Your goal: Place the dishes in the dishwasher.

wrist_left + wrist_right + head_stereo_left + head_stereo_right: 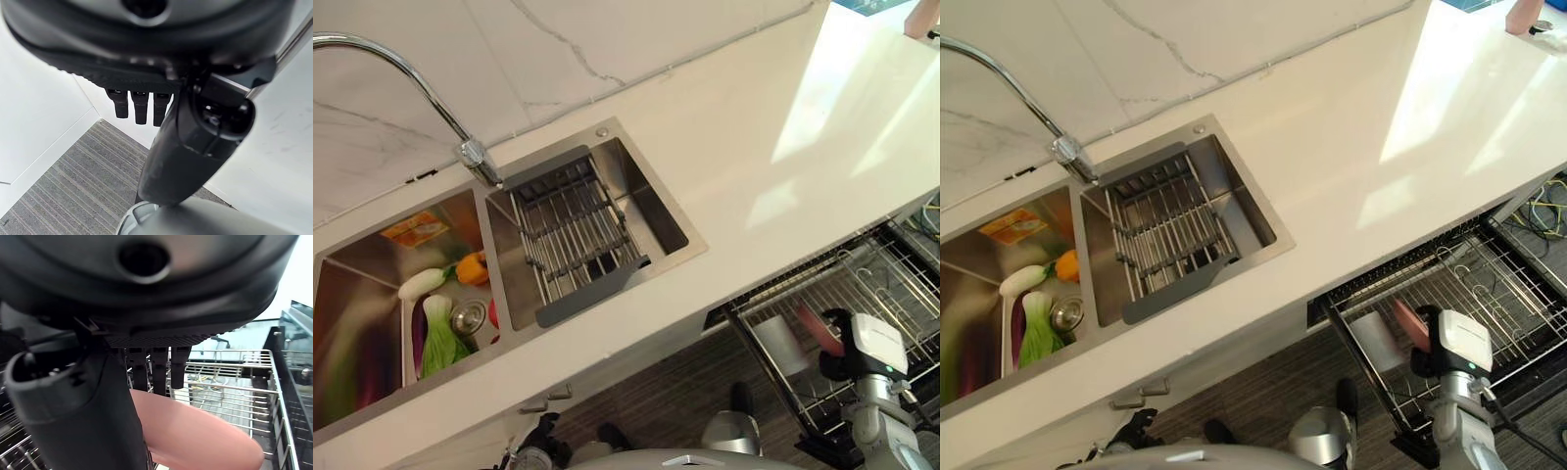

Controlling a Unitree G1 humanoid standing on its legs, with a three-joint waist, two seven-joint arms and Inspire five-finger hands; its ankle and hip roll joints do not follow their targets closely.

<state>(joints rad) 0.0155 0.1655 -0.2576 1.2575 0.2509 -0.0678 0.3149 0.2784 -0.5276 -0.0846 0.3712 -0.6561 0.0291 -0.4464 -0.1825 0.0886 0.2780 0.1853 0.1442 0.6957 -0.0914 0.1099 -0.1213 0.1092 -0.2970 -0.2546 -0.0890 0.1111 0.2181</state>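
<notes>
Right hand: my right hand [98, 396] is down over the pulled-out dishwasher rack, fingers [159, 369] and thumb closed round a pink dish
Pink dish: the pink dish [195, 435] sits in that hand's grasp, above the rack wires; from the head views I see its pink edge [1410, 326] just left of the wrist, over the rack's front corner
Dishwasher rack: the wire rack [1518, 294] is drawn out below the counter edge on my right side; a pale, flat-looking item [780, 345] lies in it near the pink dish, too blurred for me to say what it is
Left hand: my left hand [142, 105] hangs over grey striped floor [73, 191] beside white cabinet panels, fingers straight and loose, holding nothing
Counter: a white countertop [744, 127] runs across the view, with a marbled wall behind
Sink: a steel double sink [671, 230] is set in the counter; the right basin holds a wire drying rack [573, 230], the left basin holds vegetables [445, 313], green, white, orange and purple
Tap: a curved chrome tap [401, 69] rises at the divide between the basins
</notes>
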